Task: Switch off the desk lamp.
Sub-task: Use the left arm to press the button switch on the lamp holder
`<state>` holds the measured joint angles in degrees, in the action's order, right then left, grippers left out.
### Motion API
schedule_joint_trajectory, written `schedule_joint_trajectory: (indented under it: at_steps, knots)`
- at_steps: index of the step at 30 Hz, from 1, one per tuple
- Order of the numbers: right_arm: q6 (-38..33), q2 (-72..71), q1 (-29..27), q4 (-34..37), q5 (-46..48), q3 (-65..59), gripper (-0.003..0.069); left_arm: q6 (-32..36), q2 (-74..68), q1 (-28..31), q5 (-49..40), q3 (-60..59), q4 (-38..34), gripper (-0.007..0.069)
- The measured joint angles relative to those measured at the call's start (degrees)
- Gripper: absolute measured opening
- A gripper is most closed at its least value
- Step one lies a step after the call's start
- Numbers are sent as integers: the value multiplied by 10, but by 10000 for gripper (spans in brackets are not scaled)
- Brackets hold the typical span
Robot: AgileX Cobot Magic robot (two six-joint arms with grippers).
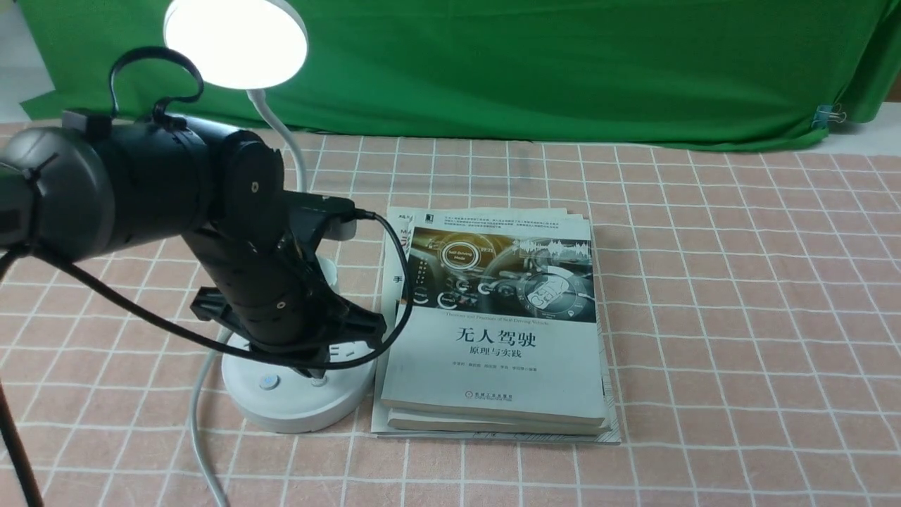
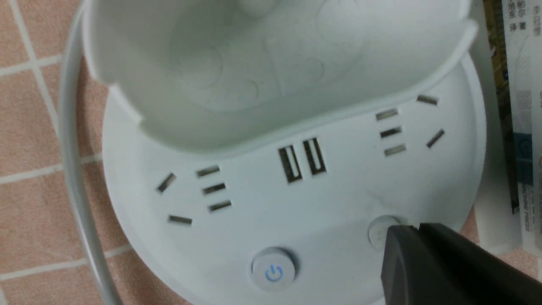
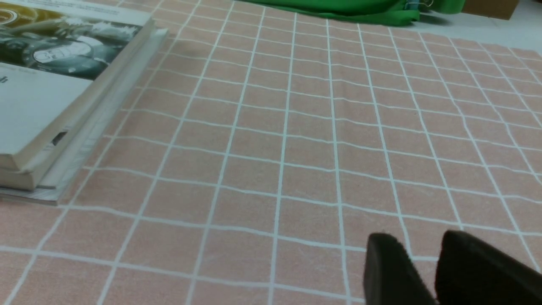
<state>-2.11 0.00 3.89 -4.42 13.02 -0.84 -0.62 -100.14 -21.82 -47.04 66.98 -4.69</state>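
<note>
**Lamp lit, left fingers at its base**

A green backdrop is hung behind the counter, which is covered in pink checked cloth. The desk lamp is placed at the near left, just beside a stack of books, and its disc head is lit. The left fingers are pressed together, empty, their tips partly covering the plain round button right of the power button. The right fingers are held slightly parted, empty, low over bare cloth right of the books.

Base of the desk lamp: sockets and cup holder on top. Left gripper, jaws together, tip just above the plain button at near right. Blue-marked power button just left, untouched.
</note>
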Motion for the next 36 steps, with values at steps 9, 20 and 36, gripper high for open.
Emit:
schedule_joint_trajectory:
  at_steps: [9, 20, 36]
  knots:
    - [0, 0, 0, 0, 0, 0, 240, 1, -29, 0, 12, 3, 0, 4]
    - [0, 0, 0, 0, 0, 0, 240, 10, 58, 0, -28, 6, 2, 4]
    - [0, 0, 0, 0, 0, 0, 240, 14, -22, 0, -8, 6, -1, 4]
